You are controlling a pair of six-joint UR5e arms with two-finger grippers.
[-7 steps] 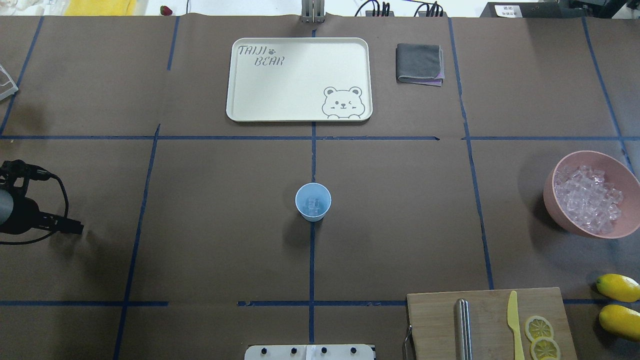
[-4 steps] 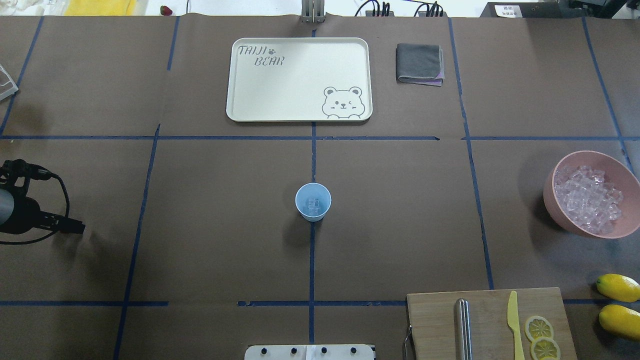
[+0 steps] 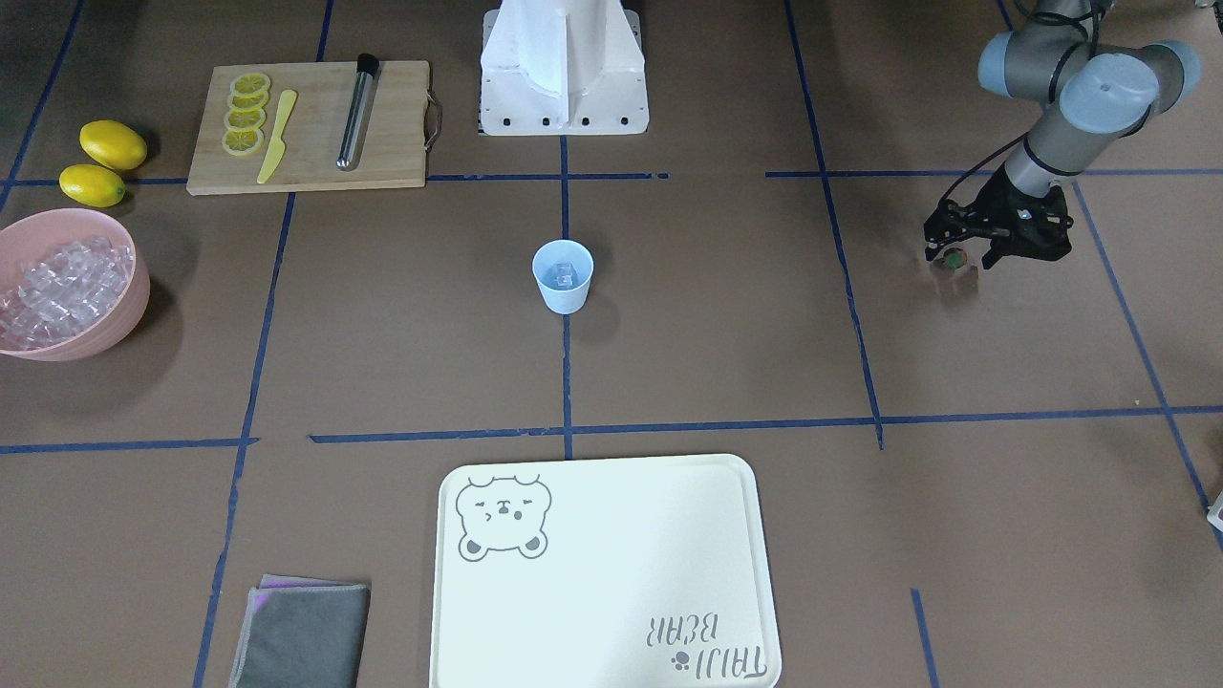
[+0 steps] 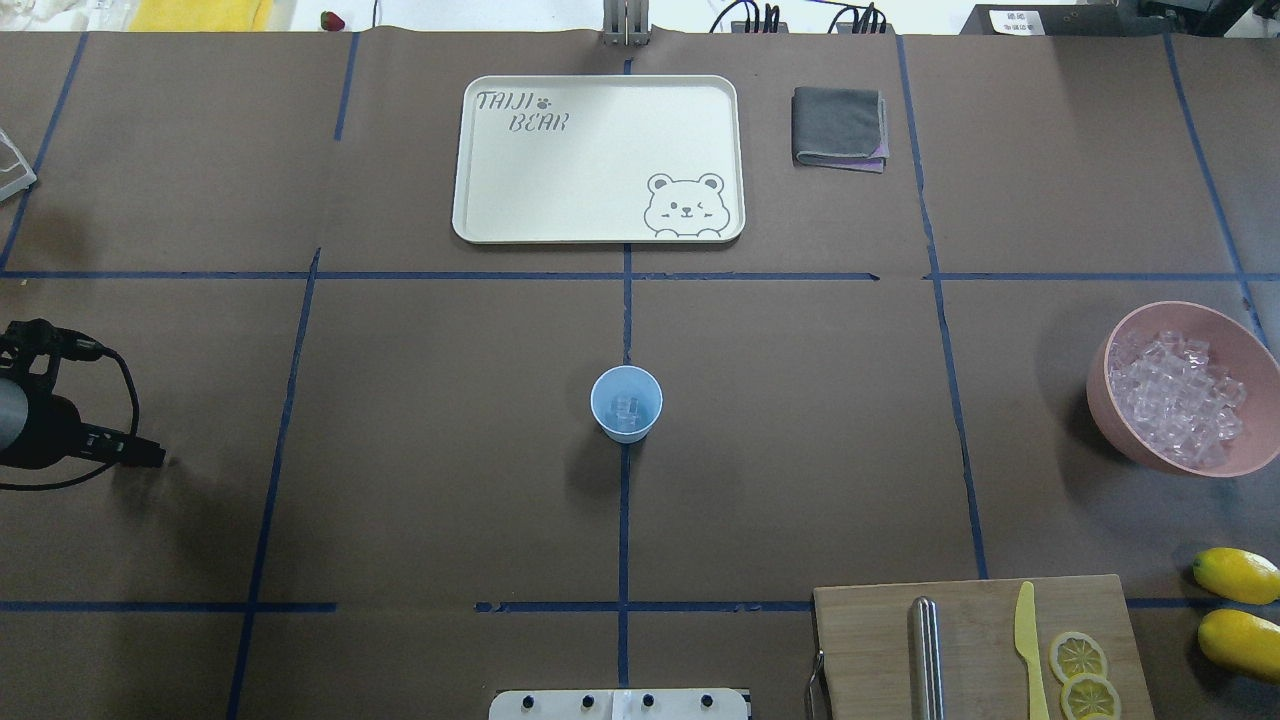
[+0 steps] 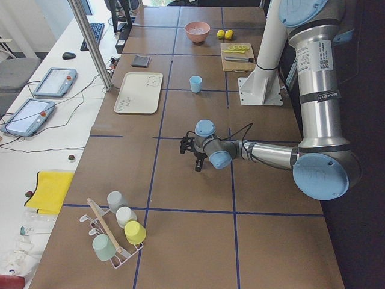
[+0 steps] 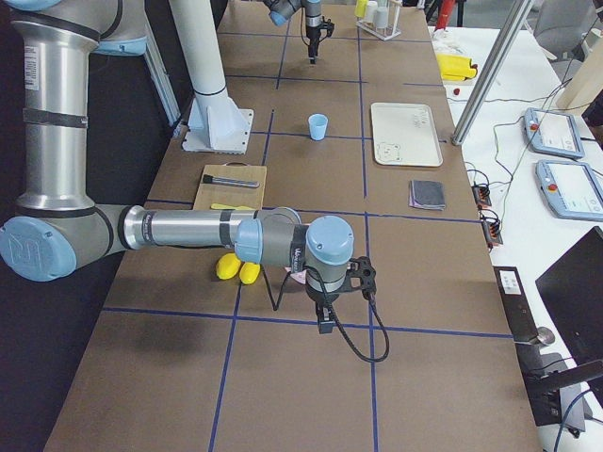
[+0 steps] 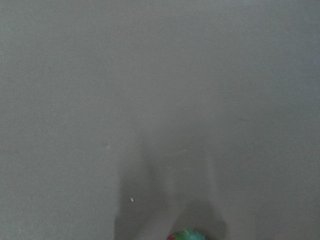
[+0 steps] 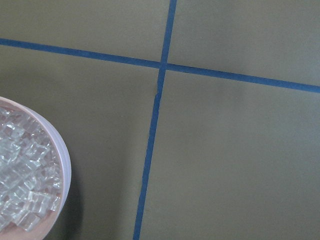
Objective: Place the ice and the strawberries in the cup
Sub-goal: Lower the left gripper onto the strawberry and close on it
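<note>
Nearest the robot, along the tabletop's near edge toward the right corner, lies the cutting board (image 4: 980,640) with a metal rod (image 4: 926,660), a yellow knife (image 4: 1028,650) and lemon slices (image 4: 1078,656); two lemons (image 4: 1238,575) sit just beside it in that corner; none of this seems to belong to the job.

Halfway across, by the left edge, the left gripper (image 3: 958,257) hangs just above the paper, its fingers just starting to close around the strawberry (image 7: 185,235); the fruit's green top peeps in at the bottom of the left wrist view; fruit and cup are well apart.

The cup (image 4: 626,434) stands upright at the tabletop's centre, on the middle tape line; a few cubes of ice (image 4: 627,406) already lie in its bottom; no fruit shows inside.

By the right edge the pink bowl (image 4: 1200,468) holds a heap of further cubes; the right gripper (image 6: 324,326) hangs near it toward the table's right end; it shows only in the side view, wide open and carrying nothing.

Toward the far edge lie the bear-printed tray (image 4: 600,160) and a folded grey cloth (image 4: 838,125).

By my reading the ice half is done and the strawberry is not yet in hand; what is left is to grip it, carry it to the centre and let it go over the cup's mouth.
</note>
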